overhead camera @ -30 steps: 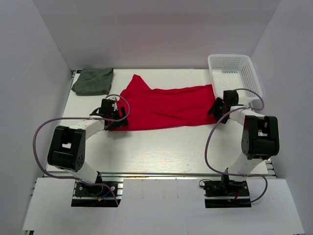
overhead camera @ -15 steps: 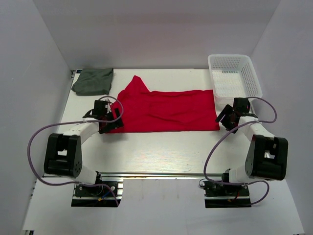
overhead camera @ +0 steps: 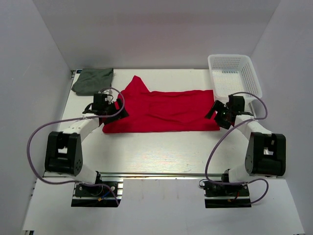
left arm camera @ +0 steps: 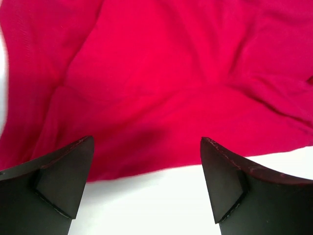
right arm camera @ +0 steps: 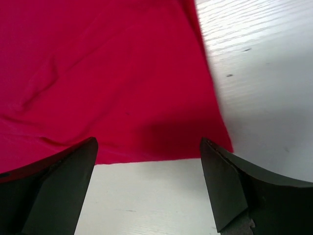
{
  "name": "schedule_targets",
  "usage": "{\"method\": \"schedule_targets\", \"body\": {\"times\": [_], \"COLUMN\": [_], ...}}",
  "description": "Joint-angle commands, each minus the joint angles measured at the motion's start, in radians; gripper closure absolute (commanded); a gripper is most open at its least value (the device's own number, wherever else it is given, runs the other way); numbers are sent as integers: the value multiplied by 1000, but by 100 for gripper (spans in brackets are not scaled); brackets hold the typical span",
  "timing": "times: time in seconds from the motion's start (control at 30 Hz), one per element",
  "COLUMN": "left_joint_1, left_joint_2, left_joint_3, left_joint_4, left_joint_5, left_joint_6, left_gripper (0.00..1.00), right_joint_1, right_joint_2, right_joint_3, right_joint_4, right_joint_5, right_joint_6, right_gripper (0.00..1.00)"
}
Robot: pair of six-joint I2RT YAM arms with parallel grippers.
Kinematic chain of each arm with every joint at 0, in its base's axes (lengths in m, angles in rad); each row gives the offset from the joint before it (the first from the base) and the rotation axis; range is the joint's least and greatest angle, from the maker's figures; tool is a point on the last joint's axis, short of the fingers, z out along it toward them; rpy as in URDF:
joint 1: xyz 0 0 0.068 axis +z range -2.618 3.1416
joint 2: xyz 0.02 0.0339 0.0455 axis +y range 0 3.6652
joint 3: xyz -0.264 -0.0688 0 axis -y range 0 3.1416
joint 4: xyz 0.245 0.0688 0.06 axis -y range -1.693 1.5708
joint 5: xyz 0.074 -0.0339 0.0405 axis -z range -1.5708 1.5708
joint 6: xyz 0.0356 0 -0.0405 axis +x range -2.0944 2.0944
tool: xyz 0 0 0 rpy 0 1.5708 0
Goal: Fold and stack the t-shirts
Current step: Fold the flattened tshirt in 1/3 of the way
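Note:
The bright red t-shirt (overhead camera: 166, 110) lies spread flat across the middle of the white table, one sleeve pointing to the far left. The dark grey-green t-shirt (overhead camera: 93, 81) lies folded at the far left corner. My left gripper (overhead camera: 116, 111) is open and empty at the red shirt's left end. In the left wrist view (left arm camera: 146, 164) its fingers straddle the shirt's (left arm camera: 161, 73) near hem. My right gripper (overhead camera: 215, 112) is open and empty at the shirt's right end. In the right wrist view (right arm camera: 149, 159) the shirt's (right arm camera: 107, 73) corner lies just ahead of the fingers.
A white plastic mesh basket (overhead camera: 252, 78) stands at the far right, close behind my right gripper. Bare white table (overhead camera: 161, 152) lies in front of the red shirt. White walls close in the left, right and back.
The red shirt lies about as wide and flat as before. Both grippers swung outward, then back in over the shirt's two ends.

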Motion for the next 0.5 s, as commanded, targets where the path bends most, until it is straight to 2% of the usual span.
{"method": "schedule_targets", "body": {"times": [0.0,0.1,0.23,0.37,0.47], "left_joint_1": [-4,-4,-4,-4,-4], "left_joint_2": [88,141,150,83,4], "left_joint_3": [31,40,-49,-107,-173], "left_joint_4": [61,47,1,-150,-215], "left_joint_5": [79,79,59,-45,-36], "left_joint_6": [-3,-3,-51,-110,-144], "left_gripper": [0,0,0,0,0], "right_joint_1": [15,16,10,16,26], "right_joint_2": [53,86,57,-36,-109], "right_joint_3": [26,19,-60,-158,-233], "right_joint_4": [71,51,22,-55,-66], "right_joint_5": [-79,-87,-11,49,14], "right_joint_6": [5,32,68,60,52], "right_gripper": [10,10,10,10,10]}}
